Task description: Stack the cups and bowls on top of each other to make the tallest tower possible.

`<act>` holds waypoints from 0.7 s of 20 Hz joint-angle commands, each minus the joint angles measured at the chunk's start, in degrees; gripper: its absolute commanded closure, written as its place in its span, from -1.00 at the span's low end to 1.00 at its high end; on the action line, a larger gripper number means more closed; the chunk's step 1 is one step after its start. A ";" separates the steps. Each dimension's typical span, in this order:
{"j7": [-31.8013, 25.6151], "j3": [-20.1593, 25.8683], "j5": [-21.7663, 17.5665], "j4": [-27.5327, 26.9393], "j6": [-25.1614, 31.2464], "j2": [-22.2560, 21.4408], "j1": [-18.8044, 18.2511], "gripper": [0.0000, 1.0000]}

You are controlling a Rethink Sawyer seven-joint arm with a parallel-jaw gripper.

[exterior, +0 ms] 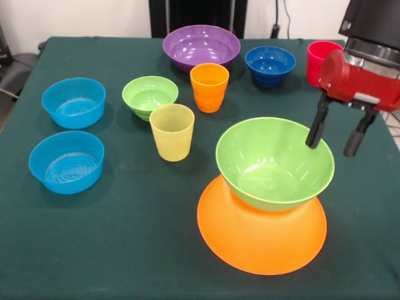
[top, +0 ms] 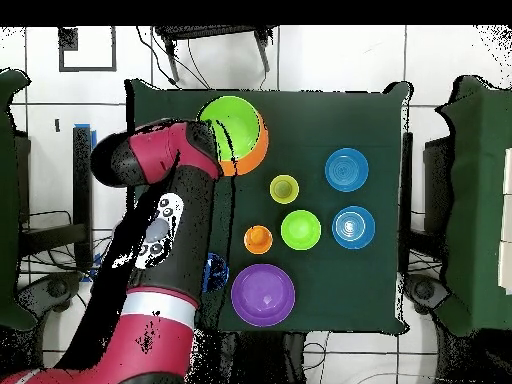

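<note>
Front view shows my jaws (exterior: 334,140) spread beside the large green bowl (exterior: 274,164), which sits on the upturned orange bowl (exterior: 261,230). Everything else waits loose on the table (exterior: 125,237).

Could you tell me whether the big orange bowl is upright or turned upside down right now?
Upside down: the huge orange bowl widens toward the table, rim down, and the large green bowl sits upright on its base.

Probably a lab, robot arm (top: 160,240), floor cables (top: 45,225)

Large green bowl (top: 236,124) sits on orange bowl (top: 256,152), arm (top: 165,215) alongside.
</note>
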 commanded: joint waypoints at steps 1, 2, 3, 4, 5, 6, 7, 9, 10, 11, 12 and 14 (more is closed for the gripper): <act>-2.00 9.63 -2.61 12.32 0.77 -2.08 -1.92 -1.00; -1.83 9.94 -2.61 13.69 0.49 -2.61 -2.08 -1.00; -1.48 10.17 -2.56 15.13 0.23 -3.27 -2.17 -1.00; -0.96 10.01 -2.71 16.40 -0.20 -3.95 -2.00 -1.00; -0.55 10.23 -2.63 17.89 -0.55 -4.72 -2.10 -1.00; -0.11 10.41 -2.68 19.27 -1.23 -5.40 -2.14 -1.00; 0.36 10.44 -2.69 20.45 -1.51 -5.90 -2.05 -1.00; 0.88 10.76 -2.69 22.45 -2.04 -6.84 -2.09 -1.00; 1.14 10.90 -2.64 23.32 -2.14 -7.25 -2.12 -1.00; 1.41 10.99 -2.58 24.12 -2.27 -7.64 -2.13 -1.00; 1.79 10.97 -2.54 24.89 -2.41 -7.99 -2.04 -1.00; 2.27 10.99 -2.44 26.22 -2.51 -8.70 -1.96 -1.00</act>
